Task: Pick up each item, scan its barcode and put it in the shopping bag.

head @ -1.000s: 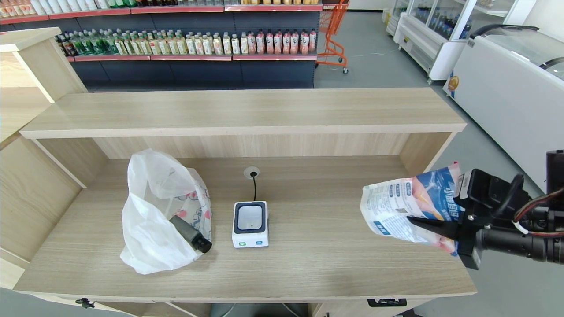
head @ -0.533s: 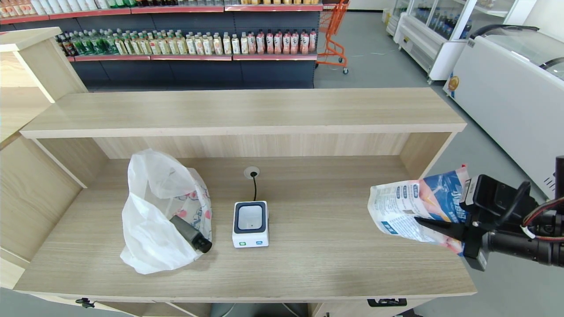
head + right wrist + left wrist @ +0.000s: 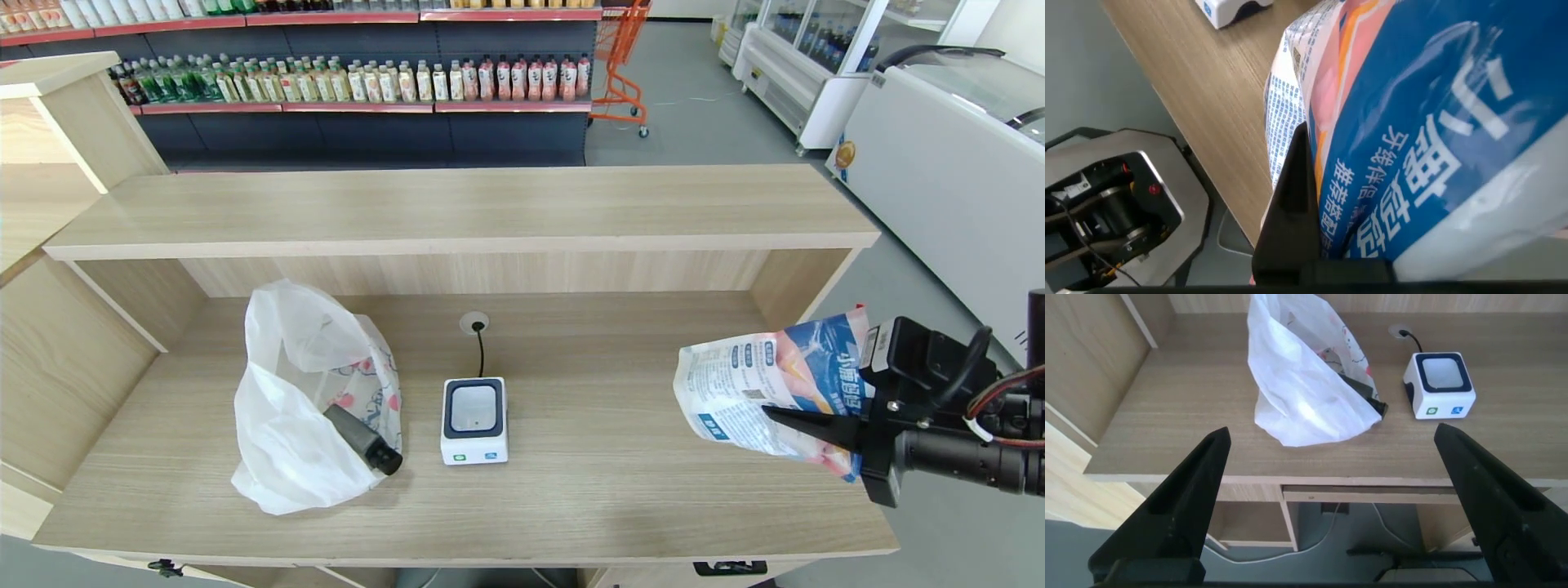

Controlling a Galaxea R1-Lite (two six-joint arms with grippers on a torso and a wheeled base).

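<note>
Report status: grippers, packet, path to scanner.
Right gripper shut on packet, above counter's right end. Left gripper open, before counter's near edge. Nothing between packet and scanner; shopping bag beyond it.

The left gripper [image 3: 1333,431] fills the foreground, its two dark fingers [image 3: 1180,506] spread wide apart and running out at opposite edges of the frame. Between them, in the middle of the picture, a wooden counter [image 3: 1192,416] carries a white plastic bag [image 3: 1302,384], slumped and crumpled, with a dark object [image 3: 1370,398] poking out of its mouth on the side facing the scanner [image 3: 1439,384]. The scanner, a small white box with a dark-framed window on top, stands just beside the bag but apart from it. A black cable [image 3: 1410,339] runs from it to a round hole [image 3: 1399,330] in the counter. A wooden side panel [image 3: 1094,343] rises at the counter's end nearest the bag. Under the counter's front edge, a drawer front [image 3: 1372,495] and grey floor [image 3: 1257,559] show.
</note>
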